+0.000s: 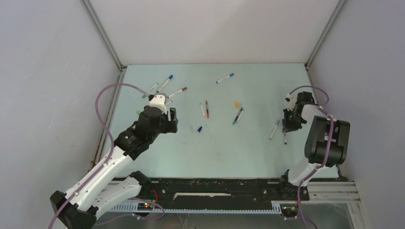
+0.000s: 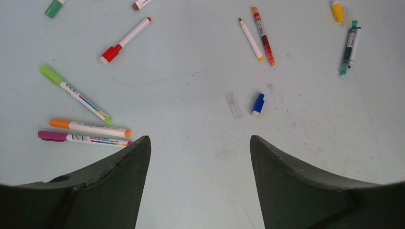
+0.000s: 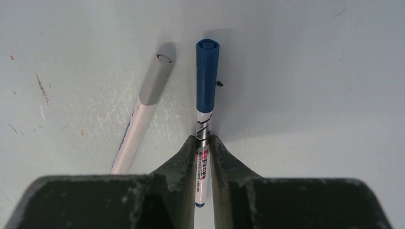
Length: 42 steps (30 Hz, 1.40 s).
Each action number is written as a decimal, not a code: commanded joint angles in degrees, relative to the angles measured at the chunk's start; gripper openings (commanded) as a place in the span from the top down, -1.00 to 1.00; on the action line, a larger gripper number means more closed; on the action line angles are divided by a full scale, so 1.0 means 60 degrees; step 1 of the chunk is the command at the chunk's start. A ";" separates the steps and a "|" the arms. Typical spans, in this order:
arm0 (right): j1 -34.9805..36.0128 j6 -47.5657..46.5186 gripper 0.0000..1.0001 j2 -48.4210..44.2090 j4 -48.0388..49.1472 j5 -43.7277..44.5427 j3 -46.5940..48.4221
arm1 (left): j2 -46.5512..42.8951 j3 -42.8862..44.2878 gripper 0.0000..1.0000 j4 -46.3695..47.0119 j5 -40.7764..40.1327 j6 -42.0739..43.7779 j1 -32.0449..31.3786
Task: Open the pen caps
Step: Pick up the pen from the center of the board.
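just beyond right gripper point(image 3: 204, 143), blue cap point(image 3: 207, 76)

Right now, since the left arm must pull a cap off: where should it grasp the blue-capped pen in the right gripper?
On the blue cap, mid-length, jaws across its round sides, coming from the free cap end. The right gripper pinches the pen barrel just behind the cap, leaving the cap and the barrel's rear end clear; the grey-capped pen lies close alongside, so probably avoid that side.

Pale green scuffed tabletop point(image 1: 229, 157), plain white walls point(image 1: 210, 28) all round, grey metal corner posts point(image 1: 102, 33).
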 commanded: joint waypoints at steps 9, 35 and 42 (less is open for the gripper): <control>-0.0404 -0.0274 1.00 0.0186 -0.0408 0.0179 0.0227 | -0.0257 0.0056 -0.62 0.0445 0.0571 0.0385 0.0131; -0.0078 -0.4806 1.00 -0.4530 -0.3315 -0.8725 0.0374 | 0.1032 -0.1404 -0.99 0.6875 0.8577 -0.4260 0.0135; 0.1785 -0.6577 1.00 -0.4999 -0.3988 -0.8395 0.0210 | 0.3465 -0.1242 -0.99 0.9543 0.9058 -0.7116 -0.0246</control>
